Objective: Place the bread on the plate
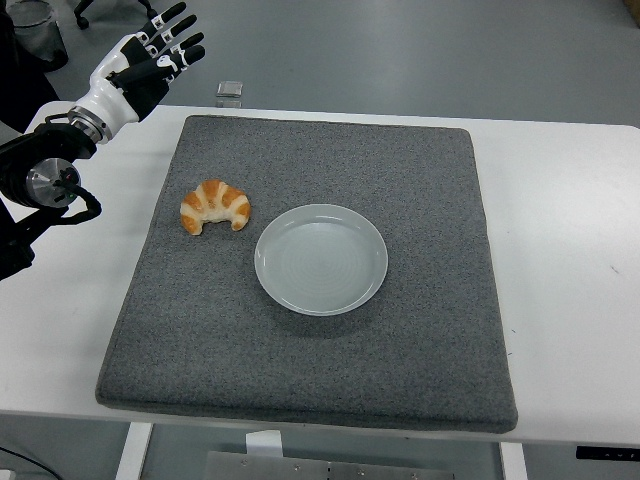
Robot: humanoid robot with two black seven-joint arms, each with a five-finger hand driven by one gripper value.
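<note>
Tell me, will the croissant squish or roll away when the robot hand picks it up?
The croissant looks puffy and flaky, so it is probably light and would dent under a hard squeeze. Its curved shape lies flat on the grey mat, so it likely won't roll. The left hand is open and far from it.

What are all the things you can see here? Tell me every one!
golden-brown croissant: one, orange-brown, on the mat just left of the plate, not touching it
round pale blue-grey plate: one, empty, mid-mat
grey felt mat: one, covering most of the table
white table: one, under the mat
small clear box: one, on the floor beyond the far edge
left hand: one, black and white, fingers spread, raised above the far-left corner
</note>
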